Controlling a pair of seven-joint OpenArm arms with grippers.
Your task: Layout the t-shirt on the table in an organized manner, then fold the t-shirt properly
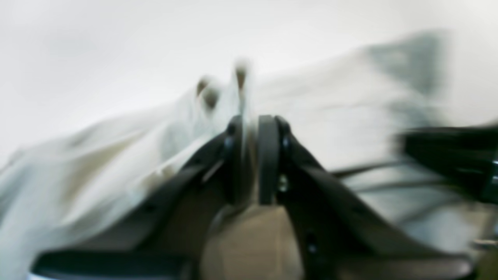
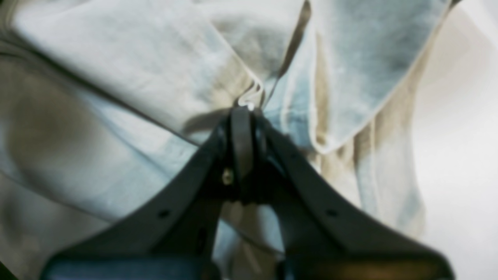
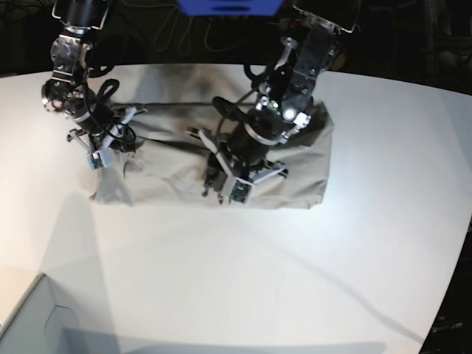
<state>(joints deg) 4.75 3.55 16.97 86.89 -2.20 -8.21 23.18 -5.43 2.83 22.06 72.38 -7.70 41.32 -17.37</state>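
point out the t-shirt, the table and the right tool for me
t-shirt (image 3: 306, 166), base view, on the flat cloth near its right end
table (image 3: 243, 273), base view, on the bare white top in front of the shirt
right tool (image 2: 243, 112), right wrist view, at its closed tips pinching the shirt cloth

Blurred wrist views, bright base view

Dark surroundings, blue panel (image 3: 228, 7) above, pale box corner (image 3: 29, 317).
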